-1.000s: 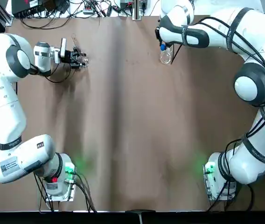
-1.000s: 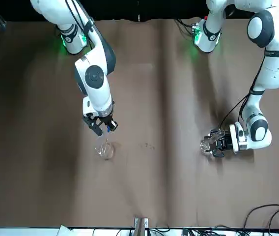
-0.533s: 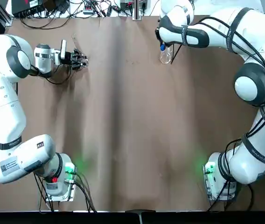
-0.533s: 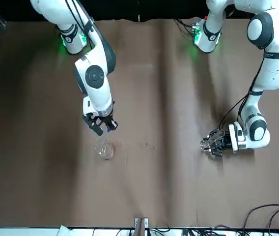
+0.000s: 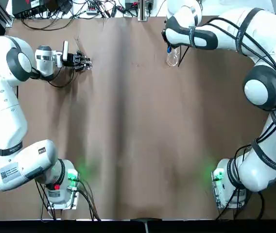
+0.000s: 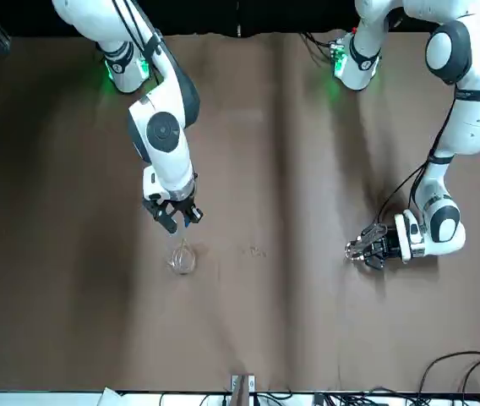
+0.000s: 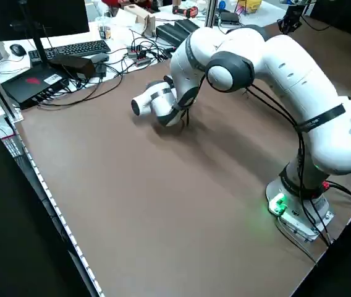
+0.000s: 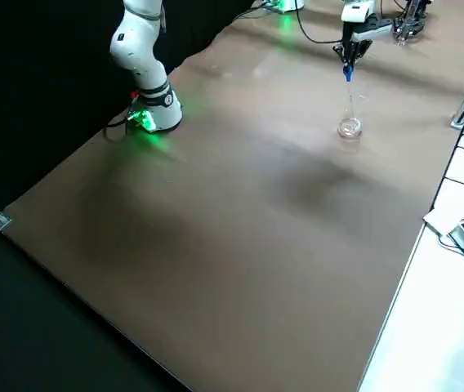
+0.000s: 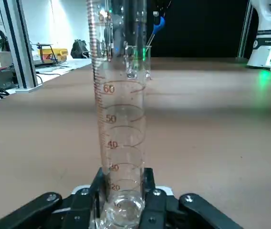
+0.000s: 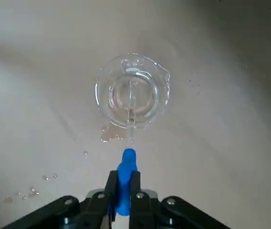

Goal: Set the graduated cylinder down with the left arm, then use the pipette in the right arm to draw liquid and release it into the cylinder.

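The graduated cylinder (image 9: pixel 121 119) stands upright on the brown table, its foot between the black fingers of my left gripper (image 9: pixel 122 183), which is shut on it. That gripper (image 5: pixel 84 62) lies low at the far left of the table (image 6: pixel 357 252). My right gripper (image 10: pixel 122 183) is shut on the blue bulb of the pipette (image 10: pixel 126 164). It hangs at the far right (image 5: pixel 169 46), straight above a squat clear beaker (image 10: pixel 131 98). The pipette's clear stem points down into the beaker (image 8: pixel 349 122).
Water drops (image 10: pixel 30 193) lie on the table beside the beaker (image 5: pixel 172 59). Cables and electronics (image 5: pixel 79 7) line the far edge, with a metal post (image 5: pixel 142 9). A keyboard (image 7: pixel 70 49) sits on the desk beyond the table.
The left wrist has stayed still with the cylinder in its grip. The right gripper with the pipette stays over the beaker.
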{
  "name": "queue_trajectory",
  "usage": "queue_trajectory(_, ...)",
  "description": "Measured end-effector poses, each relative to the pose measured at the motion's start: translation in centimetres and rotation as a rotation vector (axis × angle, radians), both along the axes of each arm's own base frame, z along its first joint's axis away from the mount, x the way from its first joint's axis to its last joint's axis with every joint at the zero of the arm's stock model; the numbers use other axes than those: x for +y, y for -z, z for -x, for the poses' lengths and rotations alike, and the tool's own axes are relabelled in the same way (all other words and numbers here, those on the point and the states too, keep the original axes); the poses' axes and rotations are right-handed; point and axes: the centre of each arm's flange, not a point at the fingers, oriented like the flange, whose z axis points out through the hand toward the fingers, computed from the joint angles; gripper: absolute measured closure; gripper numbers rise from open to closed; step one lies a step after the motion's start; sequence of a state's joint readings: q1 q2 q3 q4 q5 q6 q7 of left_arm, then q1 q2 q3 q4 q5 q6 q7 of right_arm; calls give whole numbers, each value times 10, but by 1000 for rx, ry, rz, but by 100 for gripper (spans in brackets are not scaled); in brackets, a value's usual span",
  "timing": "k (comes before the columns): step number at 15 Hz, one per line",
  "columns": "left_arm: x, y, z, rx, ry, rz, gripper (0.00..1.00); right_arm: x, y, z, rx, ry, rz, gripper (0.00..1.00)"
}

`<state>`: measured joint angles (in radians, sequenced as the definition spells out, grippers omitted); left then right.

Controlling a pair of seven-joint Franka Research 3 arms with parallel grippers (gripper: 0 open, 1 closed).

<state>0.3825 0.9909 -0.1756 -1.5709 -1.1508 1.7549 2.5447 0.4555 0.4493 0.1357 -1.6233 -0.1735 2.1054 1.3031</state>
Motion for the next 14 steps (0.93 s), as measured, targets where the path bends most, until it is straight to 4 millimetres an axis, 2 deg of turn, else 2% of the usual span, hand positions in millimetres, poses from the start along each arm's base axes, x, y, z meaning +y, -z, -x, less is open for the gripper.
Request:
queue_trajectory(9,-2,-2,-2,-5,-2,5,66,0,0,0,0,0,0,87)
queue_trajectory(11,-12,-9,-7,-19,10,14,66,0,0,0,0,-1,1,87)
queue_trajectory(14,-47,-21,-16,-34,45,21,66,0,0,0,0,-1,1,87)
